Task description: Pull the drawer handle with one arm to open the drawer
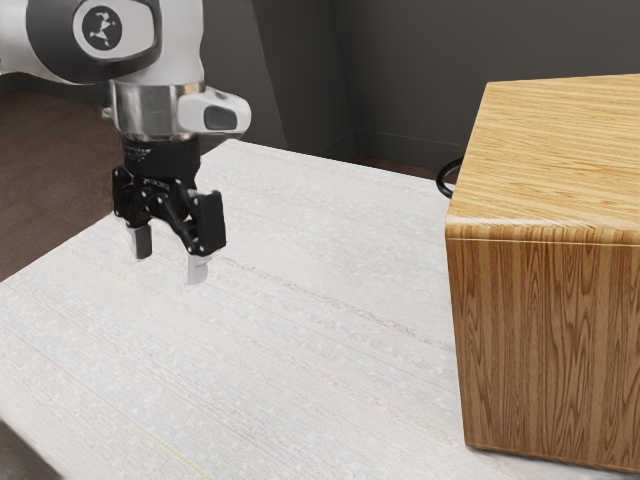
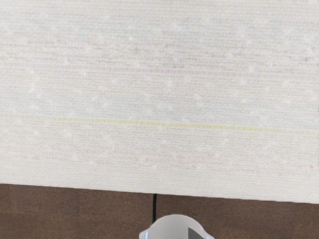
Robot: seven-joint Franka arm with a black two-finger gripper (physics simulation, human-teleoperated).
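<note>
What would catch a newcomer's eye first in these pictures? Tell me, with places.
The big oak-grained wooden cabinet at the exterior view's right stands out first, resting on the pale table, with a dark curved piece, perhaps the handle, peeking from behind its far corner. Next comes the black gripper at the exterior view's left, open, hanging above the table well apart from the cabinet.

you've got a whitish table [image 1: 300,340] w/ a woven-looking top, standing on a dark brown floor [image 1: 50,170]. directly on it: one wood-grain cabinet [image 1: 545,300], upright, at the exterior view's right. a thin yellow line [image 2: 159,123] runs across the tabletop.
</note>
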